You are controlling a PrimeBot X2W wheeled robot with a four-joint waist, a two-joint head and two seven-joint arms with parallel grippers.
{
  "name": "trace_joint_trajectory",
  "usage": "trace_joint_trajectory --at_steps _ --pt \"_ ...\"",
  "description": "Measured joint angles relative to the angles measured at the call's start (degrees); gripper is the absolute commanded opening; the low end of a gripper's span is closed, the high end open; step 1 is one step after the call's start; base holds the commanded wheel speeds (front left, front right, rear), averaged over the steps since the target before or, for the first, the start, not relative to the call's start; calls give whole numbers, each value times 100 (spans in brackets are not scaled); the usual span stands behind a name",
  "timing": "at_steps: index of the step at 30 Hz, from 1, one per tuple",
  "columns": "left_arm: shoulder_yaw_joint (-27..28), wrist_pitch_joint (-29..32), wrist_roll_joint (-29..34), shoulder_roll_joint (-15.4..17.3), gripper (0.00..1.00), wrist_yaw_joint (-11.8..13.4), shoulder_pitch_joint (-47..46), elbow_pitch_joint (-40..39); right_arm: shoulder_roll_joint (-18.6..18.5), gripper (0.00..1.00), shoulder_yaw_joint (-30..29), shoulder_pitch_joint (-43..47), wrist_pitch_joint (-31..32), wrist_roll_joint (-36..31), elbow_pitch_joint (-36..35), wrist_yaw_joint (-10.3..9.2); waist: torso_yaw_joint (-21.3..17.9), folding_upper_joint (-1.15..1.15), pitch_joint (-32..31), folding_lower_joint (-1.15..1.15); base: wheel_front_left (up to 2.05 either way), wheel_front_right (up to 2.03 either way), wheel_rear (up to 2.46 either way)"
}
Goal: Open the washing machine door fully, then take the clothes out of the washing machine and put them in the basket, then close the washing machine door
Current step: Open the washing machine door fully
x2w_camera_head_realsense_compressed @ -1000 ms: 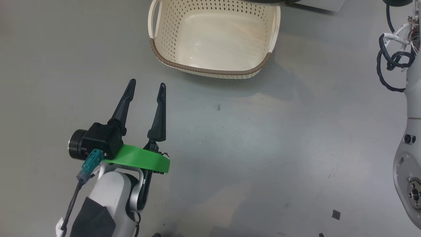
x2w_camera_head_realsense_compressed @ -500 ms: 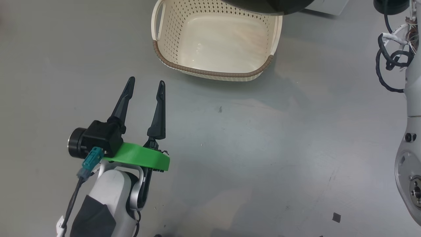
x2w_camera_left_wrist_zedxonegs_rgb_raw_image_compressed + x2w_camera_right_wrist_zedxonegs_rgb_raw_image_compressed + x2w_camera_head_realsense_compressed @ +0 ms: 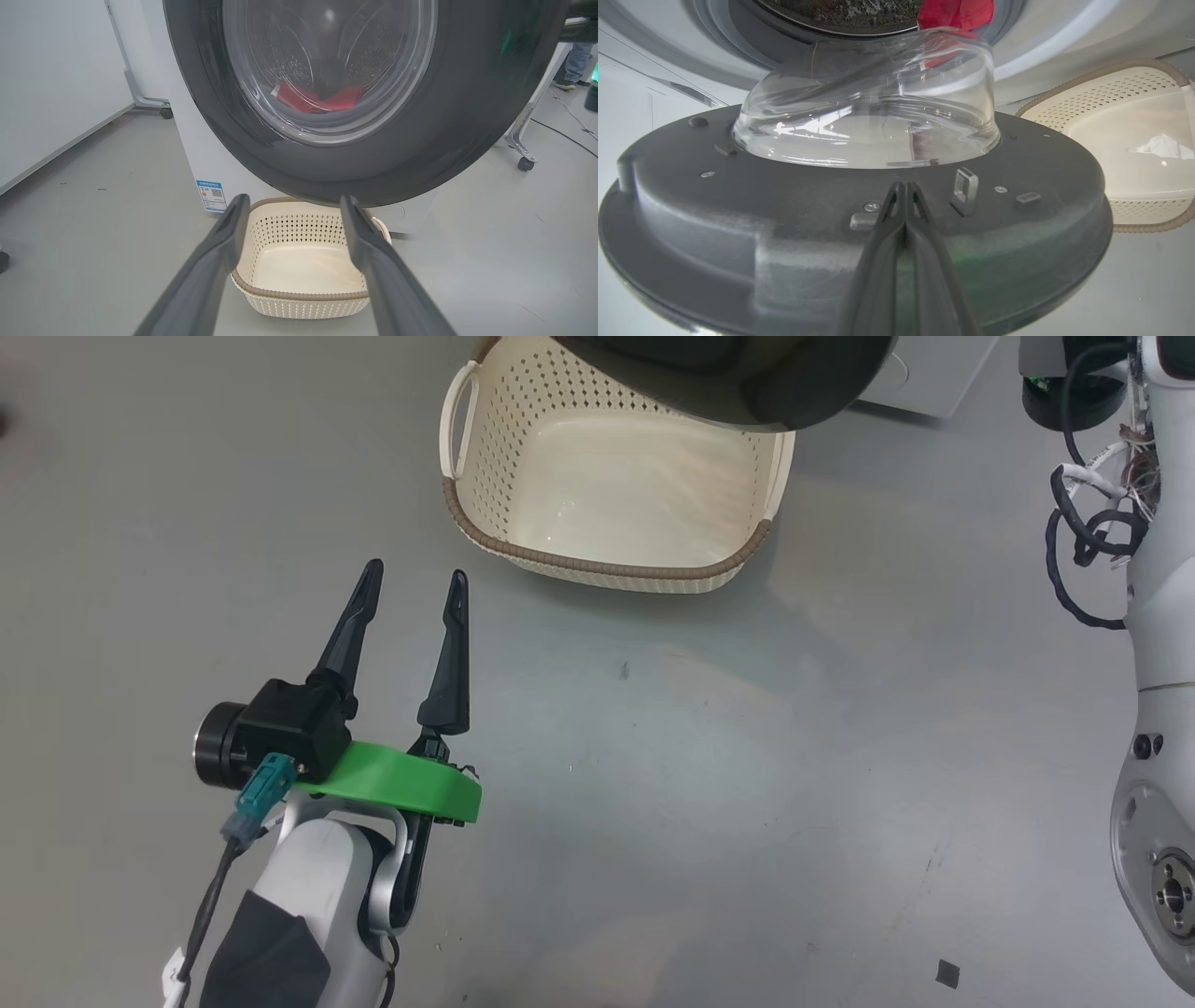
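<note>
The washing machine door (image 3: 467,102), with a black rim and a clear glass bowl, stands partly open and hangs over the far end of the cream basket (image 3: 299,294). Through the glass I see red clothes (image 3: 317,98) lying in the drum of the white washing machine (image 3: 205,154). My left gripper (image 3: 292,203) is open and empty, well above the floor in front of the basket (image 3: 607,567). My right gripper (image 3: 903,186) is shut, its tips close against the door's inner face (image 3: 784,224) below the glass bowl (image 3: 868,116). The clothes (image 3: 957,11) show above it.
Grey floor surrounds the basket. My right forearm (image 3: 1158,709) with looped cables runs along the right edge of the head view. A white board on castors (image 3: 140,98) stands to the left of the machine. A person's legs (image 3: 572,70) show far right, beside a wheeled stand (image 3: 523,154).
The head camera has tilted, so the basket sits lower in the picture. The door's black rim reaches further over the basket's far end. My left gripper stays open in the same place.
</note>
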Motion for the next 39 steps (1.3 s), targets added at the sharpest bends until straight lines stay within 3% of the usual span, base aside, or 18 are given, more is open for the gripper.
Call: trace_joint_trajectory --at_steps 21,39 --pt "14 0 21 1 100 24 110 47 73 0 255 469 355 468 182 49 -39 0 -361 0 0 0 0" --pt "-29 1 69 1 100 24 204 47 76 0 1204 917 619 1789 -66 48 26 0 -485 0 0 0 0"
